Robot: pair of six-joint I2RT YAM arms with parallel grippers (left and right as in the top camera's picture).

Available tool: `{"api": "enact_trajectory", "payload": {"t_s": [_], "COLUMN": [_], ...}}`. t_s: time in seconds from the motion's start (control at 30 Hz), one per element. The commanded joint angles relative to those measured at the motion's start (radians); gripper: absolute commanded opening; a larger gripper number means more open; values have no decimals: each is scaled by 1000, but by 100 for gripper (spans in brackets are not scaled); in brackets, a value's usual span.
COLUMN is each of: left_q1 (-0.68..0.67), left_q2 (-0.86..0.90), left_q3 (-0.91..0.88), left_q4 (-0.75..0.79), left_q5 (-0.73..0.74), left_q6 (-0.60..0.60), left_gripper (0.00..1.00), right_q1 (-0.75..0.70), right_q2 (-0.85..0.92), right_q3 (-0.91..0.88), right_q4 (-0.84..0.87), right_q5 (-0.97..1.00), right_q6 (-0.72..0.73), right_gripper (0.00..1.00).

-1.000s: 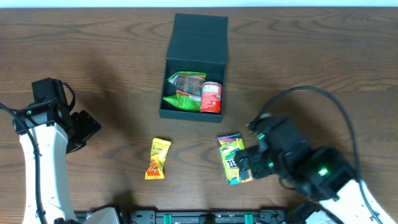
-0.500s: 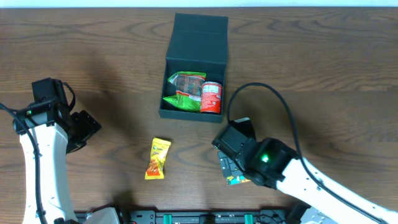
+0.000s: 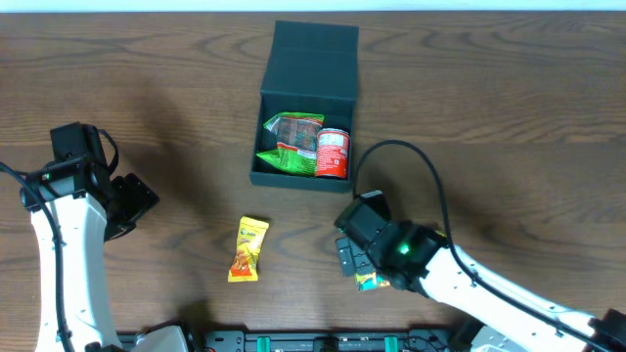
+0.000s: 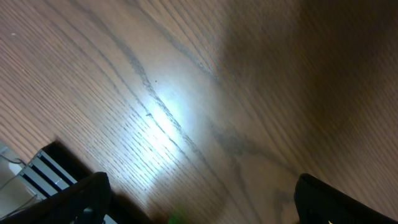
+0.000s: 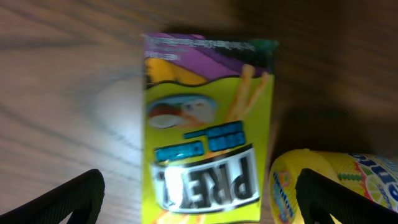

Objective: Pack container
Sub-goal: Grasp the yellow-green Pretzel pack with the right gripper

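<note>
**Spread fingers over a flat packet, with a neighbour close by**

Nearest on the worktop [image 3: 509,117], the right fingers [image 5: 74,196] are held spread above the yellow Pretz packet [image 5: 199,137], with nothing gripped. A second yellow packet [image 5: 323,186] lies just beside it. If the closing is off-centre, that packet could be pinched along, or the flat packet pushed aside. An orange snack packet [image 3: 247,249] lies to the left. The left fingers [image 4: 81,199] are parted over bare wood. Farthest, the container [image 3: 311,59] stands open, a green bag [image 3: 289,142] and a red can [image 3: 333,154] inside.
</note>
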Motion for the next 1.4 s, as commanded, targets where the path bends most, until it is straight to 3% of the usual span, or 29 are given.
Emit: {"api": "enact_trajectory", "payload": {"t_s": [0.0, 0.37, 1.0, 1.1, 1.2, 1.37], "left_q1": [5, 5, 5, 5, 5, 5], "left_q2": [5, 5, 5, 5, 5, 5], "left_q3": [3, 3, 3, 3, 3, 3], "left_q4": [-3, -3, -3, -3, -3, -3], "left_q5": [-14, -15, -15, -15, -15, -15], "left_q6": [-4, -4, -4, -4, -4, -4], "left_gripper": [95, 95, 95, 95, 95, 95], "right_q1": [-67, -108, -92, -92, -92, -92], "right_q2": [9, 14, 152, 152, 152, 152], "right_q3": [-36, -51, -50, -51, -51, -51], "right_q4": [31, 63, 112, 116, 116, 124], "right_q5": [-84, -198, -200, -195, -188, -188], "right_q6": [-36, -72, 22, 22, 22, 22], "right_gripper": [99, 99, 98, 91, 74, 58]}}
